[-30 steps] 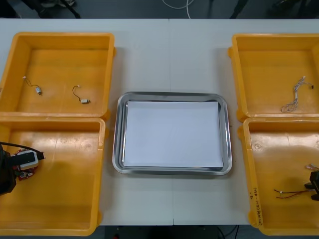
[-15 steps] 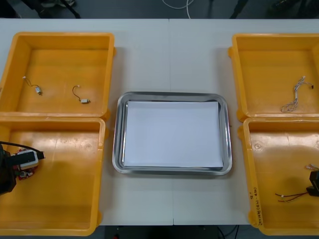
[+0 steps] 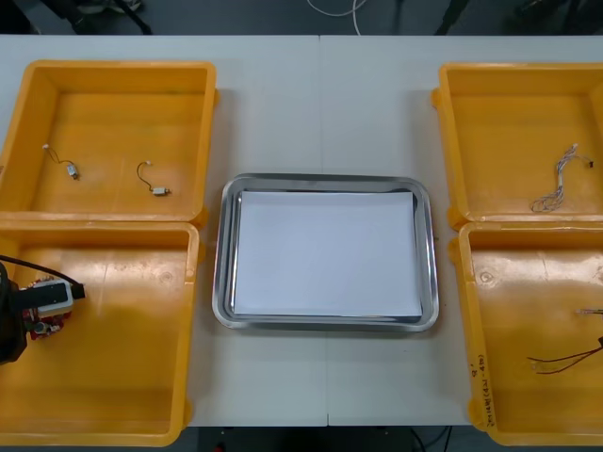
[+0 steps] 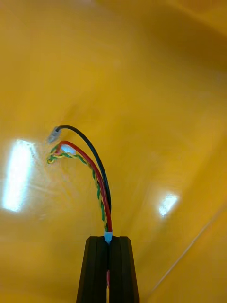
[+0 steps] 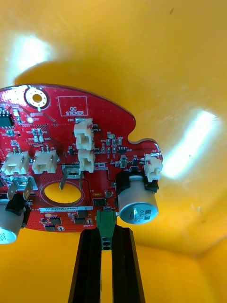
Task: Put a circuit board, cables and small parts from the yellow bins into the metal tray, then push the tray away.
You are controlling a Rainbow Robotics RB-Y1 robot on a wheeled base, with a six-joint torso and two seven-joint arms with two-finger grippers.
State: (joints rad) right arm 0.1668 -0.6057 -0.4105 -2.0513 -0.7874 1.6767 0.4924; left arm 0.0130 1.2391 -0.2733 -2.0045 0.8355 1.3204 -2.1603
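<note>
In the near left yellow bin (image 3: 113, 377), my left gripper (image 5: 107, 233) is shut on the green connector at the edge of a round red circuit board (image 5: 71, 137). The board (image 3: 42, 326) shows beside my left arm (image 3: 9, 330) at that bin's left wall. My right gripper (image 4: 109, 240) is shut on the end of a red and yellow cable (image 4: 94, 175), which has a black strand alongside and curves away over the orange bin floor. The cable (image 3: 565, 360) trails toward the right edge of the near right bin (image 3: 528, 282). The metal tray (image 3: 224, 282), white inside, lies between the bins.
The far left bin (image 3: 113, 75) holds two small metal parts (image 3: 71, 171) (image 3: 160, 191) with short wires. A pale cable (image 3: 556, 184) lies in the far right bin (image 3: 509, 85). Bare table lies beyond the tray and in front of it.
My right gripper has drawn off past the right edge of the front view, pulling the red and yellow cable rightward with it. The left arm and board have barely shifted.
</note>
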